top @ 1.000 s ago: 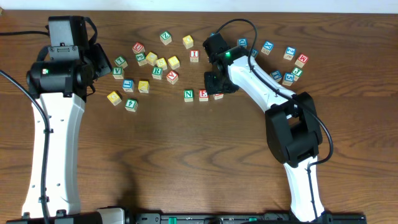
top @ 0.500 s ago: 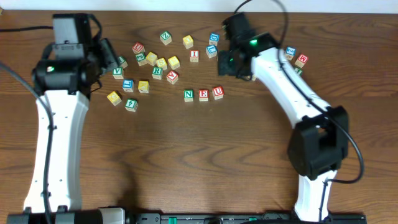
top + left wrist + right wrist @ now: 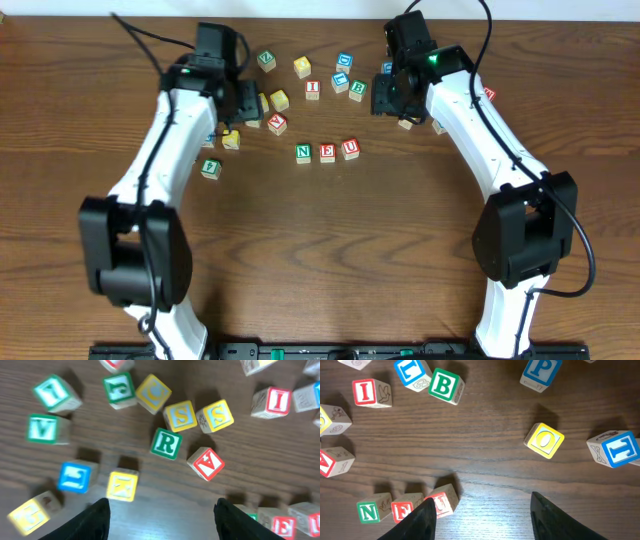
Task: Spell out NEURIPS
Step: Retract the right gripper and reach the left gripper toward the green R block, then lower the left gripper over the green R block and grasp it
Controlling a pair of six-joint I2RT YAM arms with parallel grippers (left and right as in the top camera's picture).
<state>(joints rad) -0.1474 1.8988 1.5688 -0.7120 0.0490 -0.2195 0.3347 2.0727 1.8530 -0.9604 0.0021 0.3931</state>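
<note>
Cubes N [image 3: 303,152], E [image 3: 327,152] and U [image 3: 350,149] stand in a row at the table's middle; the right wrist view shows them as N [image 3: 368,511], E [image 3: 402,510] and U [image 3: 441,502]. My left gripper [image 3: 162,520] is open and empty above the left cluster, just short of the green R cube [image 3: 166,444], with two yellow S cubes [image 3: 218,414] beyond it. The red I cube [image 3: 276,401] also shows in the overhead view [image 3: 313,88]. My right gripper [image 3: 482,515] is open and empty, right of U. The blue P cube [image 3: 542,370] lies ahead.
Loose cubes lie around: red A [image 3: 206,463], yellow K [image 3: 122,485], green V [image 3: 42,429], green B [image 3: 445,384], blue L [image 3: 413,371], yellow O [image 3: 545,440], blue T [image 3: 619,451]. Bare wood lies in front of the row toward the near edge [image 3: 330,250].
The right gripper has let go of U beside E and pulled back up and to the right. The left arm has swung from the far left to over the left cube cluster.
</note>
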